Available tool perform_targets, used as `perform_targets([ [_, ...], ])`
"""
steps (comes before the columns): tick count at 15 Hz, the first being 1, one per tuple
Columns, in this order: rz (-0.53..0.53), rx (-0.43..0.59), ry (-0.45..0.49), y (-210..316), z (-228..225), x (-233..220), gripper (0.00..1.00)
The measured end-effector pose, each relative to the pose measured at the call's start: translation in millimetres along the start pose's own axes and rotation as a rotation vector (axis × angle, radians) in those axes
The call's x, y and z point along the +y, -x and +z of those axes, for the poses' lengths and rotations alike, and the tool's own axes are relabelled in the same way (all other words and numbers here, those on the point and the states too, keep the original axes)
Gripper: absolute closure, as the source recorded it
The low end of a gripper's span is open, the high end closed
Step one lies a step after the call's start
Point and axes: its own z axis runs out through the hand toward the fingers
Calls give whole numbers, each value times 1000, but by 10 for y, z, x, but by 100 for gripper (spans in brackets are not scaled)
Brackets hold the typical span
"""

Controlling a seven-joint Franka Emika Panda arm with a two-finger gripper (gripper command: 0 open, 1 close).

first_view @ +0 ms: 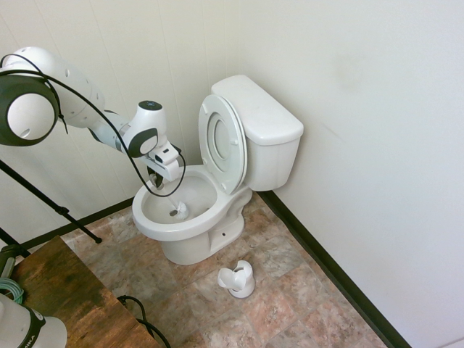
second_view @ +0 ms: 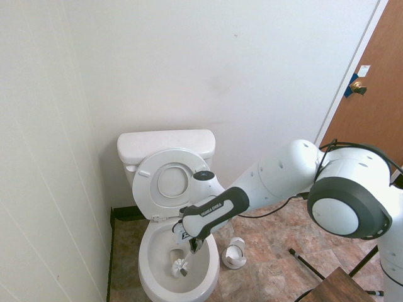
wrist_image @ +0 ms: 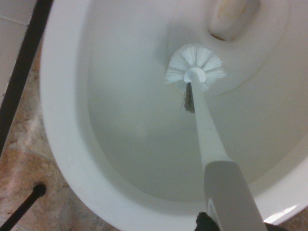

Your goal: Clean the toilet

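Gripper [second_view: 194,244], on an arm lettered "FRANKA EMIKA", clamps a white plastic toilet brush [second_view: 180,267] inside the glossy white ceramic toilet [second_view: 165,151].

"FRANKA EMIKA" on the arm [second_view: 220,207]

Above toilet [first_view: 190,217] bowl: open.
Behind bowl: raised seat and lid [first_view: 222,142] block.
Floor beside toilet: brush holder [first_view: 238,279].

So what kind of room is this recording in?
A bathroom, most likely: a white toilet against the wall, its brush holder on the tiled floor, and the toilet brush down in the bowl.
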Motion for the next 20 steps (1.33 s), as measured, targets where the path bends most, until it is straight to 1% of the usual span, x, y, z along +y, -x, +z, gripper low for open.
perform_targets([
  [3,49,-19,-25,-428,-92,431,100],
  [5,89,-10,-42,-744,-204,671,100],
  [7,121,-6,-57,-981,-338,741,100],
  [9,131,8,-78,-1173,-456,614,100],
  [13,133,18,-104,-1374,-441,169,100],
  [16,130,39,-125,-1327,-479,-207,100],
  [20,114,53,-135,-1142,-555,-602,100],
])
